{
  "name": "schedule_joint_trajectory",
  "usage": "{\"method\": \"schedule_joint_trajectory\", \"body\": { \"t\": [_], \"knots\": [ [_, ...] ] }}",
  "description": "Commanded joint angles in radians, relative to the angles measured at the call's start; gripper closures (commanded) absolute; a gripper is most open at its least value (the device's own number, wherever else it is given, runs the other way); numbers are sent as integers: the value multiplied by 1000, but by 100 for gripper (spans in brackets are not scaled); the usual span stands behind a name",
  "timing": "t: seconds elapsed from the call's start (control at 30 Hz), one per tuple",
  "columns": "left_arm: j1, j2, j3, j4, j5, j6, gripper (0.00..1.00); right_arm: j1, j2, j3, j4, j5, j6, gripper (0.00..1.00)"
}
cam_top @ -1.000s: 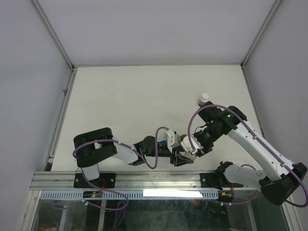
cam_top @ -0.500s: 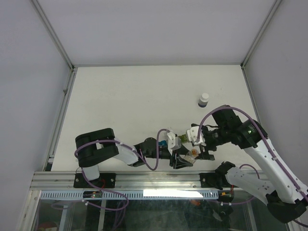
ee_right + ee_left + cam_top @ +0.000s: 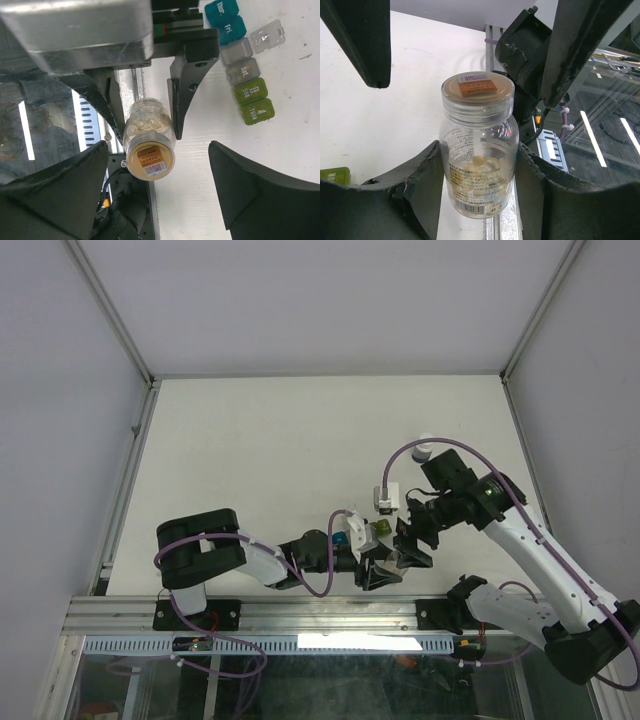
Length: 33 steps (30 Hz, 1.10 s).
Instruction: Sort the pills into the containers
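Within left gripper, clear cylindrical jar

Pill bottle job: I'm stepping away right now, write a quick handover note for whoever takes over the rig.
Left end effector: shut on the pill bottle at the near table edge, cap on.
Right end effector: open, empty, fingers spread either side of the cap, not touching.
Pill organiser: on the table beside the bottle; one grey compartment's flap open.
Second small bottle: farther back.
Done: bottle picked up.
Left: uncap, sort pills; none visible in the organiser.
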<state>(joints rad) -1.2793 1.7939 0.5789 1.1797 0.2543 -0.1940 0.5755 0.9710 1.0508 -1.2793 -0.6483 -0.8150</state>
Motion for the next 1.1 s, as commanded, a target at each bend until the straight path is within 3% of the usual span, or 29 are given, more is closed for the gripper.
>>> {"method": "schedule_joint_trajectory", "body": {
  "t": [0.0,0.43,0.53,0.67,0.7,0.83,0.93,1.0,1.07],
  "knots": [
    [-12,-56,10,26,-46,12,100,2,18,37,-5,35,40,18],
    [-15,-73,-12,50,-72,11,100,30,42,13,18,79,76,26],
    [-14,-76,-15,50,-78,10,100,38,49,16,28,80,88,38],
    [-13,-83,-21,50,-76,12,100,48,70,30,8,63,59,67],
    [-13,-83,-21,48,-70,15,100,49,75,36,-6,57,36,70],
    [-13,-82,-15,24,-9,35,100,52,105,90,-102,-9,-182,85],
    [-13,-80,-12,12,41,40,100,52,110,119,-199,-41,-503,100],
    [-13,-78,-14,11,66,44,100,52,95,108,-247,-23,-745,100],
    [-12,-75,-13,10,85,46,100,52,77,92,-211,-1,-857,100]
  ]
}}
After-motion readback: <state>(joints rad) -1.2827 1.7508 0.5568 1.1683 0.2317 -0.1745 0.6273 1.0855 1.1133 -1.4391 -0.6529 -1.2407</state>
